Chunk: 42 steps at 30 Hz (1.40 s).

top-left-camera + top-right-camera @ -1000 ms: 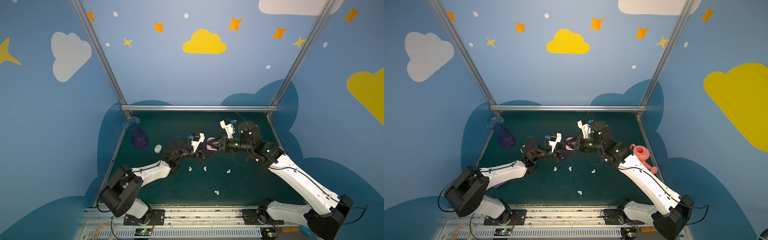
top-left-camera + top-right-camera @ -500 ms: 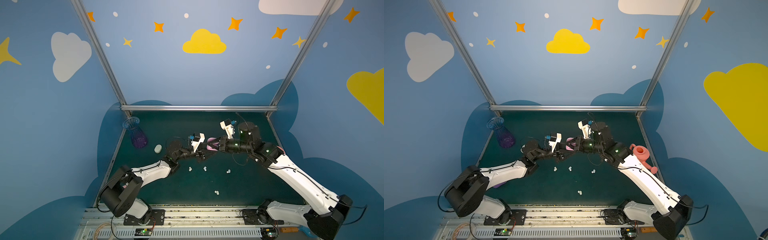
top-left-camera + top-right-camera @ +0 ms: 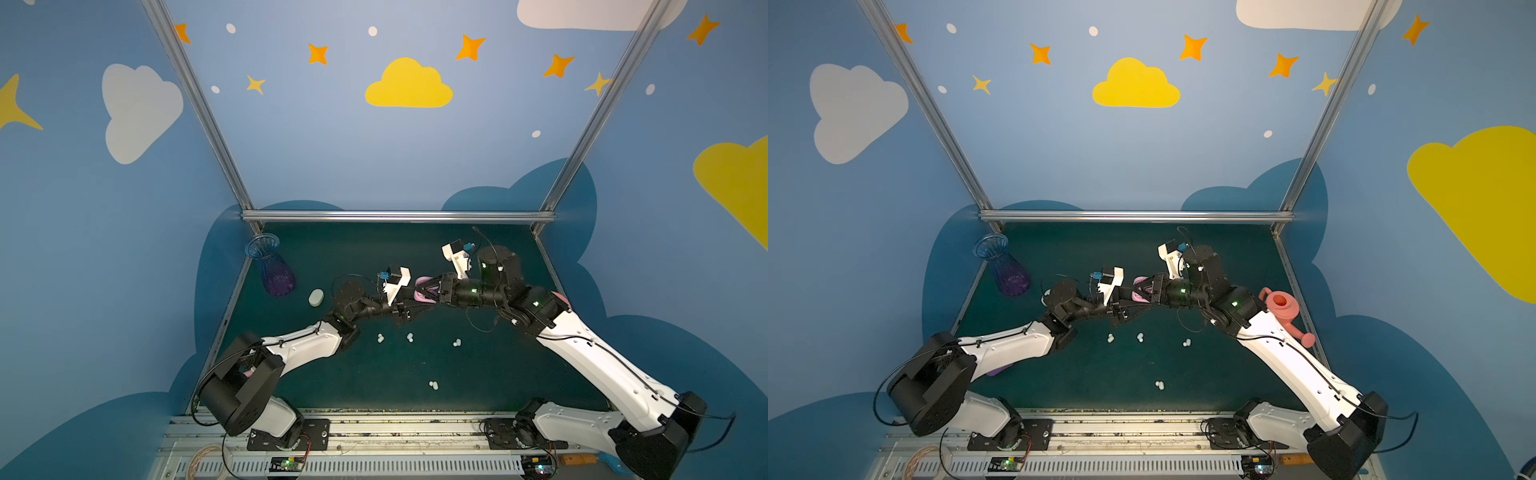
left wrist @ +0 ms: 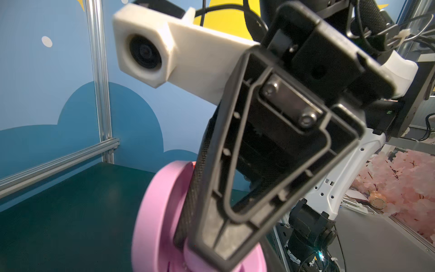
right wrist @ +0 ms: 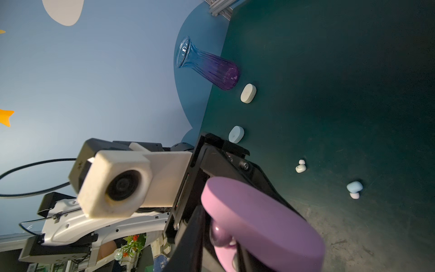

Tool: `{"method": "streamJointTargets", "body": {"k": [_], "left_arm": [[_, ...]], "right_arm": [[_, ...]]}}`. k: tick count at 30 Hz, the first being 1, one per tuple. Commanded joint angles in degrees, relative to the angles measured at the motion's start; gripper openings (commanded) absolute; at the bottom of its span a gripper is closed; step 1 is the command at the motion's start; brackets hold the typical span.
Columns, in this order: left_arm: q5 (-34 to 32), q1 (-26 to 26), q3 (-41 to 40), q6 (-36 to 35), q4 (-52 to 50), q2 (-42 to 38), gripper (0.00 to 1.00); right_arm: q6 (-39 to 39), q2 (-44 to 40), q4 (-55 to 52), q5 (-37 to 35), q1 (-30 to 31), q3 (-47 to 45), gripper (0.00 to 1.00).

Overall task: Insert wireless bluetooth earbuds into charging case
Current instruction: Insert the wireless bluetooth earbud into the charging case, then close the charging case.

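Blue walls [image 3: 332,158] with cloud and star decals, dark green mat [image 3: 374,253] underneath. Far left of your mat: a blue-to-purple glass vase [image 3: 272,270] stands upright at the edge, and a shut white case [image 3: 316,297] lies just beside it. The right wrist view also gives you a shut pale blue case [image 5: 236,134] on the mat between the white case and the left arm. It has a small mark on top, too small to read. At centre, the left gripper [image 3: 417,306] reaches in from the left and is clamped on the pink case [image 3: 419,295], holding it up off the mat. The case is open, with its lid [image 4: 160,200] swung up. The right gripper [image 3: 424,287] meets it from the other side, fingertips right at the opening. In the left wrist view one right finger [image 4: 219,237] lies across the case, touching it. Between the right fingertips sits a glossy lobe [image 5: 217,232], pink-purple, probably an earbud, at the case base. You can't tell from these views whether the right jaws are pinching it or standing clear. Four earbuds [image 3: 410,336] lie loose on the mat in front of the grippers: three in a rough row, one nearer the rail, all well apart. Far right, a salmon watering can [image 3: 1285,309] stands at the mat's edge beside the right arm.
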<state>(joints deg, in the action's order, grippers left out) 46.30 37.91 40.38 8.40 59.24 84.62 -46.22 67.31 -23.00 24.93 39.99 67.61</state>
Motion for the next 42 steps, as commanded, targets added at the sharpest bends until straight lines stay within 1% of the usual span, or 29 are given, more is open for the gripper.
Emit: {"method": "streamJointTargets", "body": {"k": [1,7,13,19,24,29,32,34,36,39,42], "left_arm": [[-0.22,-0.03,1.81,-1.01,1.97,-2.11,0.04],[-0.43,-0.12,1.81,-1.32,1.68,-2.26,0.04],[-0.44,-0.44,1.59,-1.33,1.09,-1.83,0.04],[0.26,-0.66,1.68,-1.52,-0.3,-1.9,0.04],[1.35,-0.72,1.67,-2.16,-2.56,-2.36,0.04],[1.86,-0.58,1.58,-2.14,-3.08,-3.0,0.04],[2.04,-0.55,1.45,-2.37,-3.54,-3.57,0.04],[2.08,-0.39,1.43,-2.52,-4.02,-3.87,0.04],[2.04,-0.34,1.43,-2.43,-4.05,-4.06,0.04],[1.88,-0.17,1.44,-2.45,-4.14,-4.2,0.04],[1.6,-0.21,1.54,-2.76,-4.49,-4.37,0.04]], "right_arm": [[0.58,-1.0,-3.51,-0.31,-0.08,0.04,0.29],[1.45,-1.52,-5.98,-1.43,-0.26,1.23,0.36],[3.21,-2.45,-11.14,-3.26,-0.35,4.4,0.43],[6.09,-2.67,-18.22,-5.48,-0.43,9.65,0.48],[10.94,-0.48,-23.56,-8.01,-1.34,15.82,0.51],[15.75,4.42,-26.74,-8.08,-3.28,21.74,0.52],[17.78,8.03,-27.52,-6.45,-4.6,25.08,0.51],[18.42,10.01,-27.73,-5.17,-4.96,26.9,0.48],[18.75,11.84,-28.43,-3.33,-5.01,28.37,0.43],[18.1,12.05,-28.76,-0.64,-4.83,27.63,0.39],[16.27,9.36,-27.99,0.44,-4.16,23.93,0.36]]}}
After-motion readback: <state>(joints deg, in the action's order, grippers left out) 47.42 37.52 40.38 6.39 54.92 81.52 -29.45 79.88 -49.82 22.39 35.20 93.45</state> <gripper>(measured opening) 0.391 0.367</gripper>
